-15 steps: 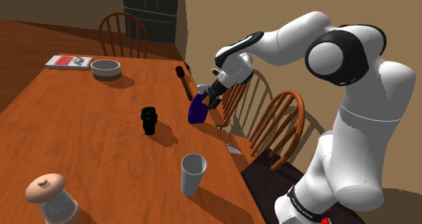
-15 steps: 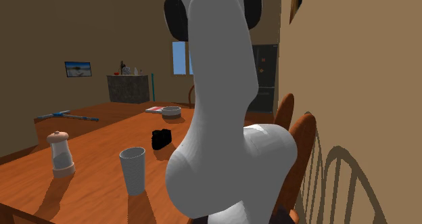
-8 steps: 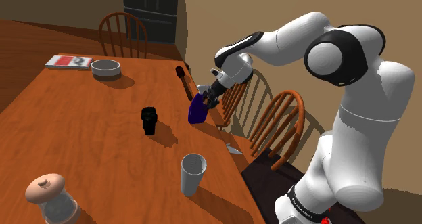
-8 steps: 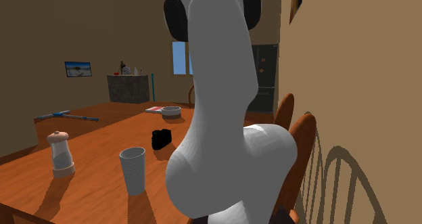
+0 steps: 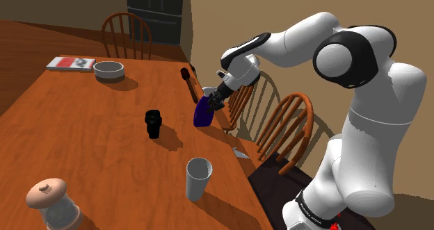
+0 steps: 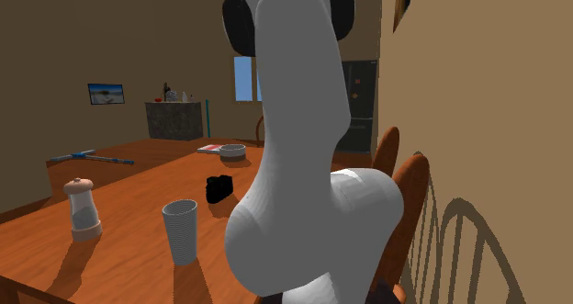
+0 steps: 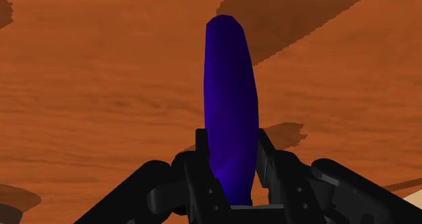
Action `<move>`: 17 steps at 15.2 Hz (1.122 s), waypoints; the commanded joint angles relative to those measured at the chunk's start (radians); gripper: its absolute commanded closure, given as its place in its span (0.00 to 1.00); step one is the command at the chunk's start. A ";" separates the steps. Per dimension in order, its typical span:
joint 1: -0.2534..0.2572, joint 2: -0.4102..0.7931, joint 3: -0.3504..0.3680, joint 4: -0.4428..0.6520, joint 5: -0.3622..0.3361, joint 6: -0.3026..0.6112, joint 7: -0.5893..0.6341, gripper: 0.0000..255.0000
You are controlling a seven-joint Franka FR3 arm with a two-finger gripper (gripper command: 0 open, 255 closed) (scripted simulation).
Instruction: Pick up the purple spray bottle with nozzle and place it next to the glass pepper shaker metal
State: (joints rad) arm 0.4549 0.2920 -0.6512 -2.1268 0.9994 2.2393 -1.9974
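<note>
The purple spray bottle (image 5: 203, 112) stands at the table's edge towards the shoulder view's right, with my gripper (image 5: 213, 100) coming down on its top from the right. In the wrist view the narrow purple bottle (image 7: 231, 94) sits between the two black fingers (image 7: 200, 163), which press against both its sides: my gripper (image 7: 233, 170) is shut on it. The pepper shaker (image 5: 52, 201), clear glass with a rounded tan cap, stands at the table's near left corner. In the second exterior view the shaker (image 6: 83, 206) is at the left.
On the wooden table (image 5: 83, 138) stand a black cup-like object (image 5: 153, 123), a white cup (image 5: 198, 178), a dark brown stick-shaped piece (image 5: 188, 83), a grey bowl (image 5: 109, 69) and a book (image 5: 69, 63). Wooden chairs (image 5: 285, 124) line the table's right side.
The fingers have closed onto the purple bottle. The arm and the bottle have hardly moved.
</note>
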 commanded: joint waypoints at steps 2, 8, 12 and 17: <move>0.004 -0.011 -0.004 0.000 -0.013 -0.003 0.012 1.00; 0.023 -0.074 -0.027 0.007 -0.089 -0.026 0.084 1.00; 0.033 -0.114 -0.039 0.016 -0.138 -0.044 0.131 1.00; 0.044 -0.161 -0.051 0.032 -0.197 -0.069 0.190 1.00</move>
State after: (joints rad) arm 0.4950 0.1423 -0.7006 -2.0958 0.8142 2.1730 -1.8202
